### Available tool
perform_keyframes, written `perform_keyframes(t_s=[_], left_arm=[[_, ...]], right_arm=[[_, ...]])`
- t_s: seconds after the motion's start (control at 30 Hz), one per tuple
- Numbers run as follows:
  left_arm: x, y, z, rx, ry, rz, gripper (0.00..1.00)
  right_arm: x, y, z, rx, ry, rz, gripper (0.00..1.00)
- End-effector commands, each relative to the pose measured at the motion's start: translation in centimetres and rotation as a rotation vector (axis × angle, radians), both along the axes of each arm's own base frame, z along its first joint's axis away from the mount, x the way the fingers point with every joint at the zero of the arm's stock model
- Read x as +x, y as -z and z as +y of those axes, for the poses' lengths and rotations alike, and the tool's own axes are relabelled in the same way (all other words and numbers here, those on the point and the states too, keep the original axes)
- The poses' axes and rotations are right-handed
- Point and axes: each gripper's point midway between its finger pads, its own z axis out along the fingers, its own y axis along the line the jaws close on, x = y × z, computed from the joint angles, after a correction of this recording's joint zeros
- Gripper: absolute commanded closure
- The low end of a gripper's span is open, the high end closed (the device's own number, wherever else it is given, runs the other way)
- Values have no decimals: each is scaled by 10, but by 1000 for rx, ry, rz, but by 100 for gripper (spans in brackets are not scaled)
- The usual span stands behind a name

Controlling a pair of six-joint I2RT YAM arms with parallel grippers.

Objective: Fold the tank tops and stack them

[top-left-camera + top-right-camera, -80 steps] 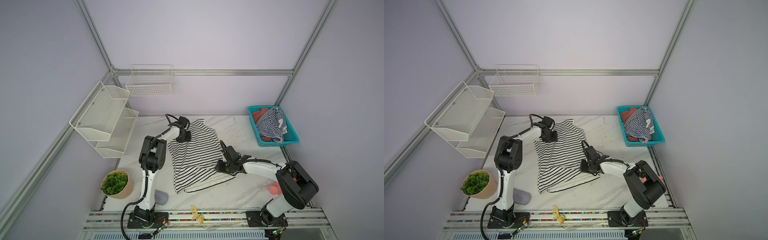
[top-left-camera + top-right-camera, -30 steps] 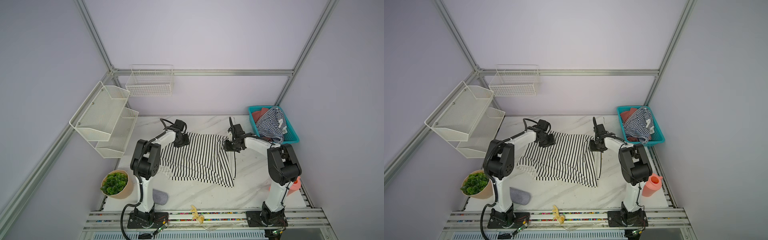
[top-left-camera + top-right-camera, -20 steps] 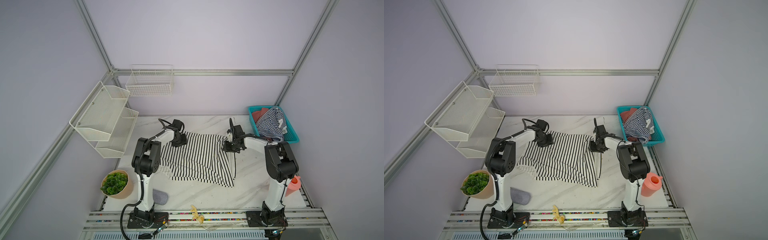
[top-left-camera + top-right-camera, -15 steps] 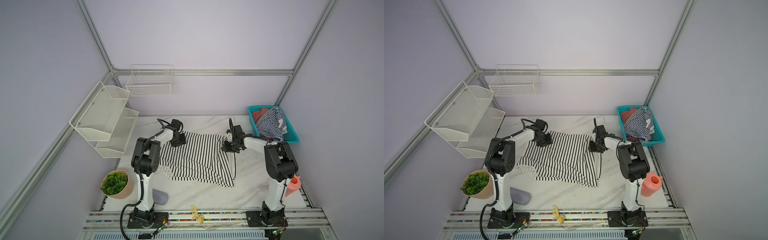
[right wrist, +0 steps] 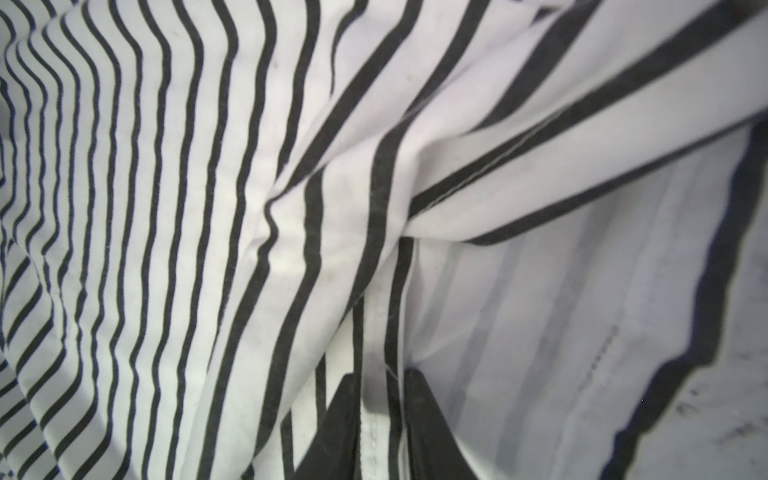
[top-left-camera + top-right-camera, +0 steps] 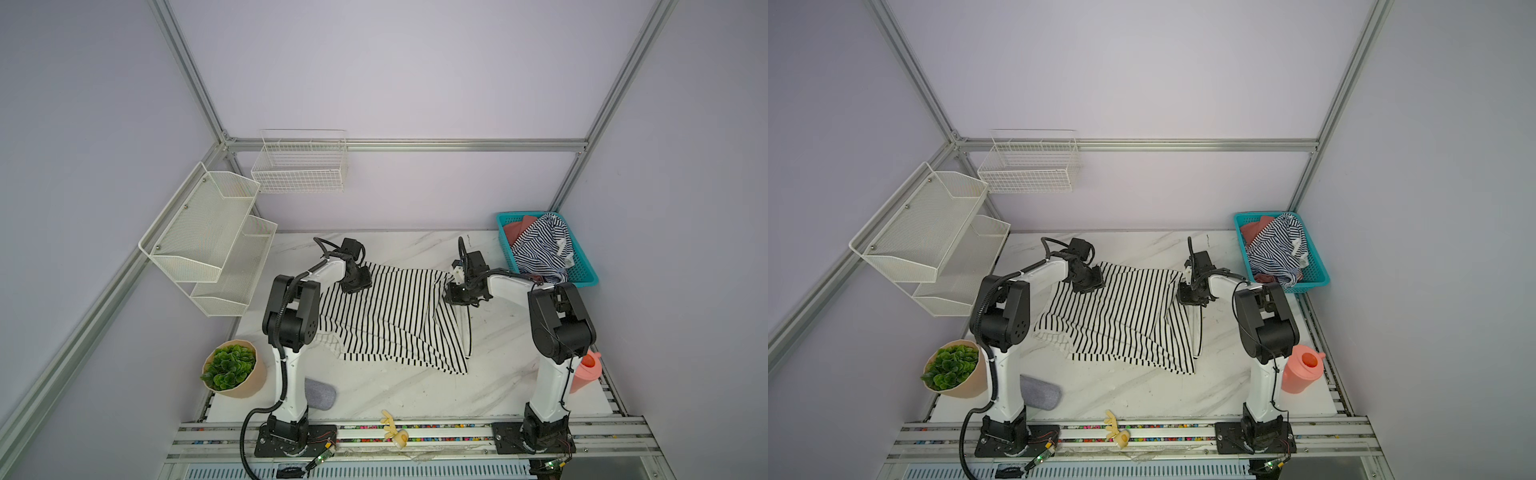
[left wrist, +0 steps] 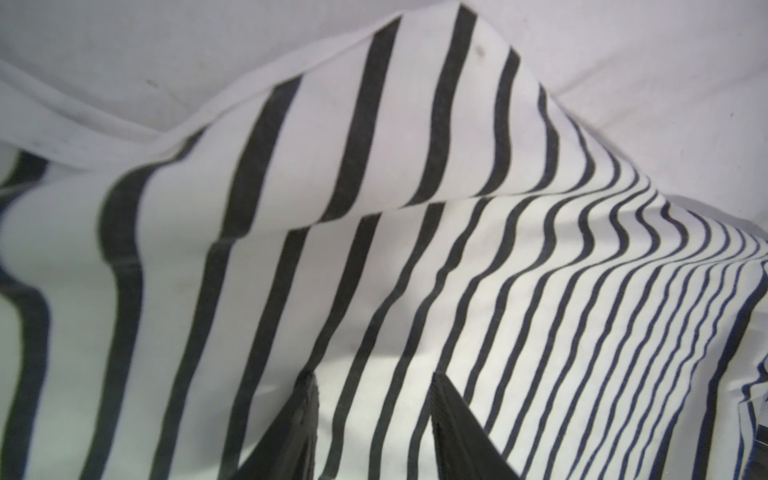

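The marble table (image 6: 415, 399) carries the white tank top with black stripes (image 6: 390, 316), spread wide across its middle, rumpled, with its right side doubled under. It looks light, thin and limp. It should sag and crease wherever unsupported and drag rather than slide cleanly, so two holds on the stitched hem or side seam, well apart, seem best.

The navy-striped tank top (image 6: 540, 249) lies crumpled in the teal basket (image 6: 584, 272) at the table's far right, over a reddish cloth (image 6: 517, 230). It is equally soft, and will likely need pulling out by its white trim and shaking flat.

The right pincer (image 5: 380, 378) sits at the white top's far right corner, jaws narrow, with a stitched edge pinched between them. The left pincer (image 7: 374, 370) is at the far left corner. Its jaws stand moderately apart with striped cloth between them, and I cannot tell whether they truly grip.

Counted:
- one table
- one two-tier mesh shelf (image 6: 208, 232)
- two tank tops
- one wire basket (image 6: 299, 166) on the wall
- one teal basket
- two pincers
- one potted plant (image 6: 230, 368)
- one pink jug (image 6: 586, 370)
- one grey pouch (image 6: 320, 392)
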Motion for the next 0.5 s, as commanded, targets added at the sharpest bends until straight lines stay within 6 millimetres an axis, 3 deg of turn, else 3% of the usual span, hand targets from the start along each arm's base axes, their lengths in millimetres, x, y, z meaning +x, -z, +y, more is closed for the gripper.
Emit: perform_keyframes(t_s=[0.0, 0.23, 0.33, 0.47], left_arm=[[7, 13, 9, 24, -9, 15, 55], [5, 19, 13, 30, -15, 32, 55], [4, 23, 14, 31, -19, 43, 55], [2, 30, 17, 38, -26, 60, 55]], right_arm=[[-5, 0, -2, 2, -11, 6, 81], [-5, -1, -5, -11, 2, 2, 84], [-4, -3, -7, -16, 10, -2, 93], [-5, -5, -10, -28, 25, -6, 97]])
